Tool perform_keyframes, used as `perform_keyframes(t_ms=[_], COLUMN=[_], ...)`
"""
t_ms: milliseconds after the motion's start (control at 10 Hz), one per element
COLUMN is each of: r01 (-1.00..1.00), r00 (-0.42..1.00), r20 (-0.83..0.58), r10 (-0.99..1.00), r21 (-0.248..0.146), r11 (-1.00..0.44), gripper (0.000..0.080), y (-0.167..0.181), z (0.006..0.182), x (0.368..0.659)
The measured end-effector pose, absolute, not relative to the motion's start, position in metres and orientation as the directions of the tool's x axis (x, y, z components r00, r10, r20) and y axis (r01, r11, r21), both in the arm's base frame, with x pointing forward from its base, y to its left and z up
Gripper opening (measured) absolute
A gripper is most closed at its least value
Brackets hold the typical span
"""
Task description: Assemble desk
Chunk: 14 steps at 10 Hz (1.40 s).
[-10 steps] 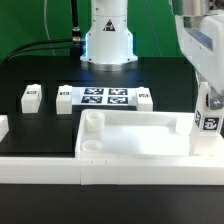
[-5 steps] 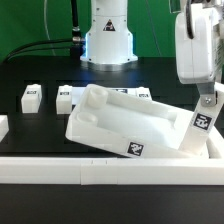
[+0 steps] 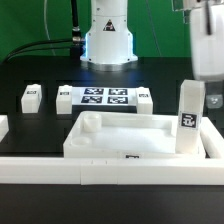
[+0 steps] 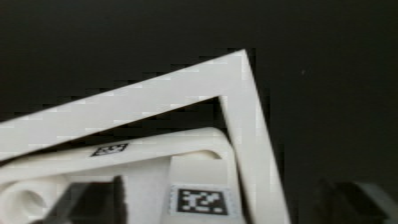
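We see the tray (image 3: 100,148) flat on the tabletop (image 3: 45,125), one leg (image 3: 190,118) upright at its corner; the end effector (image 3: 211,96) beside the leg is spread.

Tabletop (image 3: 150,133) and upright leg (image 3: 190,105) look smooth, matt white plastic; the table (image 3: 40,128) is matt black.

The tabletop (image 3: 100,148), tilted before, now lies flat, leg (image 3: 190,118) upright.

White tabletop (image 3: 140,135) and legs (image 3: 190,100) bear black-and-white tags (image 3: 188,121) on a black table (image 3: 40,125).
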<state>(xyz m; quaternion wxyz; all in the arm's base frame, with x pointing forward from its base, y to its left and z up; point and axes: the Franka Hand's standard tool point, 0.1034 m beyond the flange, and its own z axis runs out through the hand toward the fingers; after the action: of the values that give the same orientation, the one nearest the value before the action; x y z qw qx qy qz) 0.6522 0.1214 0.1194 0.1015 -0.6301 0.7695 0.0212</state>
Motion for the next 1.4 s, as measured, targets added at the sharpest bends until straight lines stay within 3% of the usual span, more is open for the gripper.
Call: perform_keyframes(t_ms=[100,200,700,800,1000,1100,1400], r01=[-0.988,-0.994,-0.919,-0.828,-0.608,-0.497,-0.435], r00=[-0.087,0.034,0.379,0.559,0.793,0.867,0.9], r20=[-0.172,-0.151,-0.1,-0.044,-0.007,0.013,0.014], r10=[-0.981,-0.988,-0.92,-0.828,-0.609,-0.497,-0.435], r21=[-0.11,-0.11,-0.154,-0.083,-0.064,-0.042,-0.037], r11=[0.106,-0.017,-0.362,-0.554,-0.791,-0.867,-0.9], gripper=[0.0615,0.0639,0.0648,0.0648,0.0648,0.0648,0.0648], y=[0.125,0.129,0.127,0.126,0.126,0.127,0.125], z=[0.124,0.126,0.124,0.124,0.128,0.132,0.13], x=[0.654,0.652,0.652,0.644,0.636,0.627,0.626])
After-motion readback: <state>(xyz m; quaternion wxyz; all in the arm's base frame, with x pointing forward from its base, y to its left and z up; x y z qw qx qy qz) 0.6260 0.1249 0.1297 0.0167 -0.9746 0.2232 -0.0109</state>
